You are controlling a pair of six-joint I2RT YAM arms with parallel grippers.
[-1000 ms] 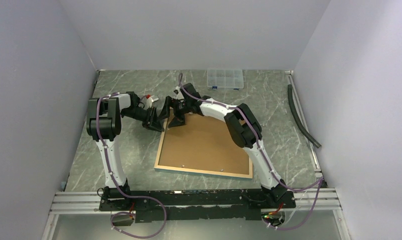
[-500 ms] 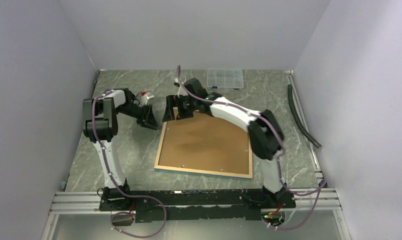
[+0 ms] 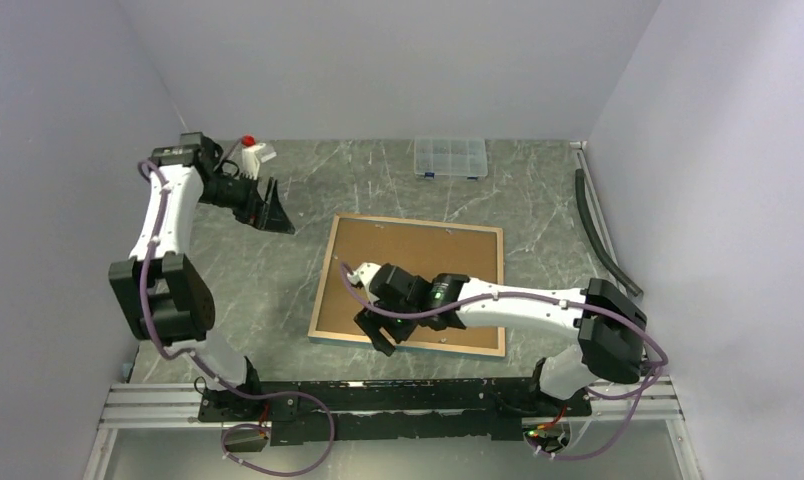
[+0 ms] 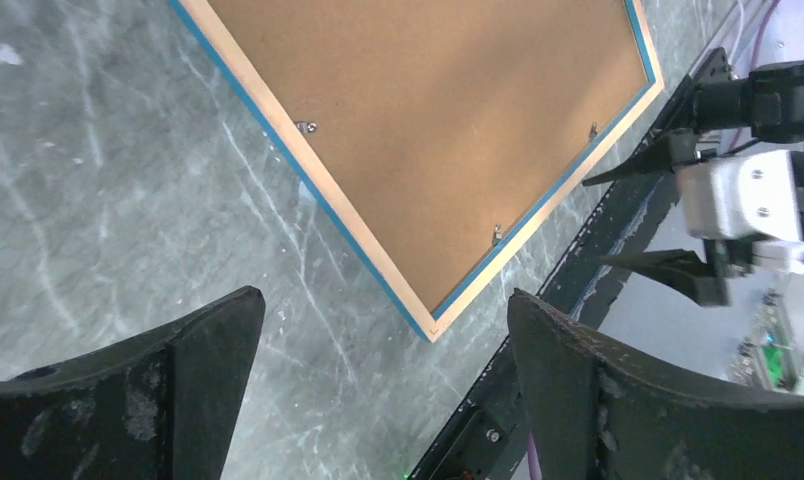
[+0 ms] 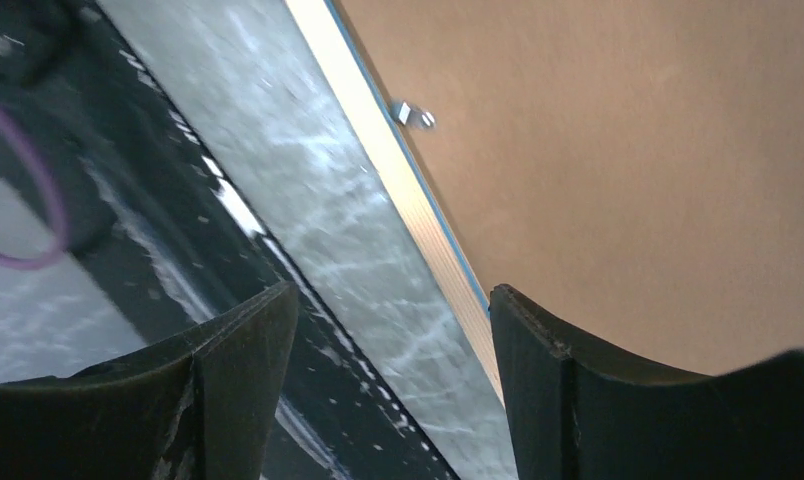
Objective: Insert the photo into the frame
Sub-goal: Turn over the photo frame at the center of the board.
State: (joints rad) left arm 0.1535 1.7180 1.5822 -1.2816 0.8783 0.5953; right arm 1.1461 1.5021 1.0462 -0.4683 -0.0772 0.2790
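The frame (image 3: 324,290) lies face down in the middle of the table, tan rear side up, with a thin blue border along its edge (image 4: 363,255). A brown backing board (image 3: 418,262) fills it. The photo is out of view. My left gripper (image 3: 274,214) hangs open above the table's far left, well apart from the frame, and nothing is between its fingers (image 4: 383,298). My right gripper (image 3: 378,335) is open and low over the frame's near left edge. In the right wrist view its fingers straddle the tan rim (image 5: 418,225) with nothing gripped (image 5: 390,291).
A clear plastic compartment box (image 3: 450,158) sits at the back of the table. A black hose (image 3: 603,235) lies along the right wall. The black and aluminium base rail (image 3: 378,395) runs just in front of the frame. Small metal clips (image 5: 411,114) stick up from the frame's rear.
My left gripper has opened and swung away from the frame's far left corner to the table's far left. My right arm has come from that corner to the frame's near left edge.
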